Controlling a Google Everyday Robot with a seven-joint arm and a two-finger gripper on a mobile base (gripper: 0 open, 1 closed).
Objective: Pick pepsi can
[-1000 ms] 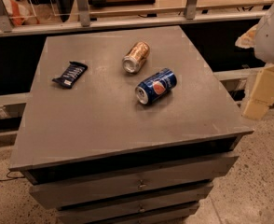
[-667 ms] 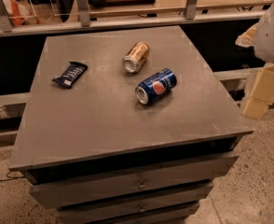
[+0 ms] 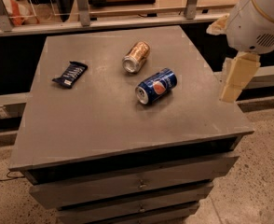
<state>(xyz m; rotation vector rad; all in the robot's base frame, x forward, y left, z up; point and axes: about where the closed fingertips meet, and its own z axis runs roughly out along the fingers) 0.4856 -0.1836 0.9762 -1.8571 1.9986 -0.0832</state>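
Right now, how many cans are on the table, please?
2: the pepsi can lies sideways in the middle of the table; the gold can just behind it. The gripper hangs by its right edge.

A gold can (image 3: 136,57) lies on its side toward the far edge of the grey table (image 3: 81,125), a dark blue snack wrapper (image 3: 70,74) lies flat near its left edge, and drawers (image 3: 127,185) sit beneath.

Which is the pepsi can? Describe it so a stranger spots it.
On the grey drawer cabinet, right of centre, the pepsi can lies on its side, nearest the end effector at the right edge. It is blue with a round logo, unlike the gold can and the flat snack wrapper.
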